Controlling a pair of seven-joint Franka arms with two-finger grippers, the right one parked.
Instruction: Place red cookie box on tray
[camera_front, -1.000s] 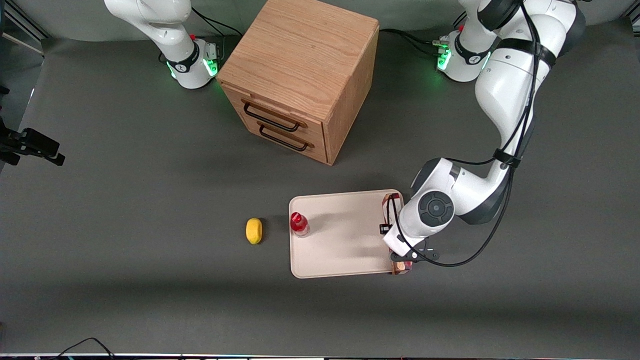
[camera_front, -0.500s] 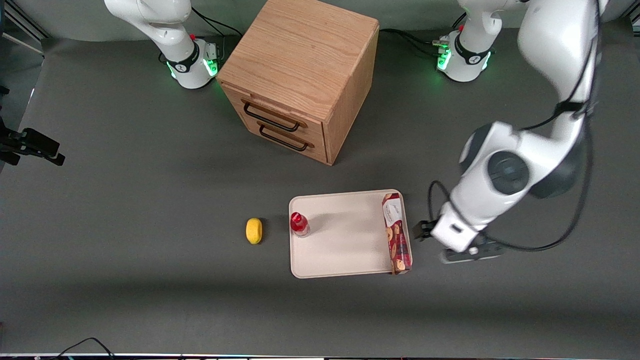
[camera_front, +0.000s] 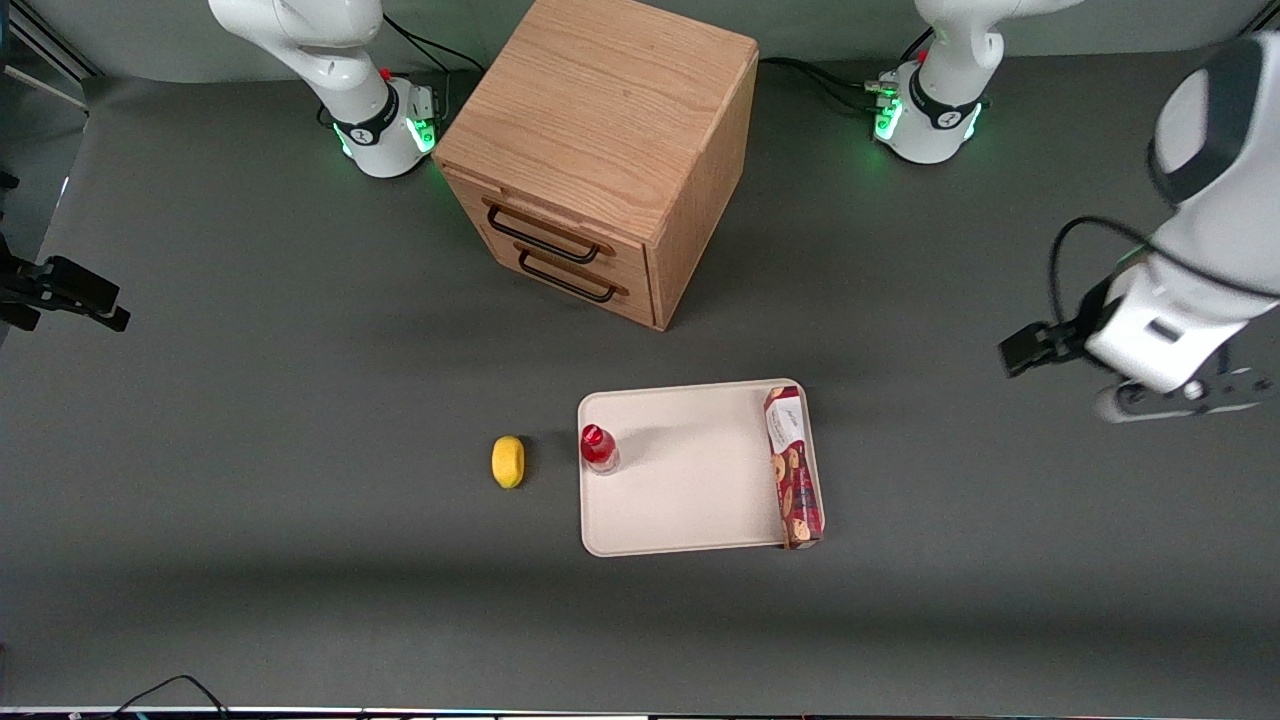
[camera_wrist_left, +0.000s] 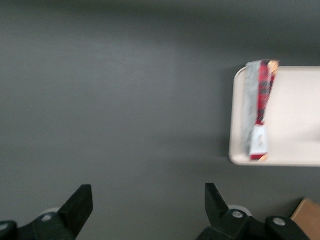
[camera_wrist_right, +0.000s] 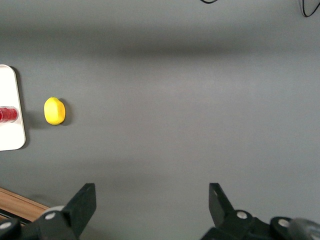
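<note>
The red cookie box rests on its long narrow side on the pale tray, along the tray's rim toward the working arm's end. The left wrist view shows the same box at the tray's edge. My gripper is open, its fingers wide apart with nothing between them, over bare grey table. Its hand hangs well above the table, far from the tray toward the working arm's end.
A small red-capped bottle stands on the tray's edge toward the parked arm's end, with a yellow lemon on the table beside it. A wooden two-drawer cabinet stands farther from the front camera than the tray.
The gripper let go of the cookie box and rose, swinging away toward the working arm's end. The box stays where it was on the tray.
</note>
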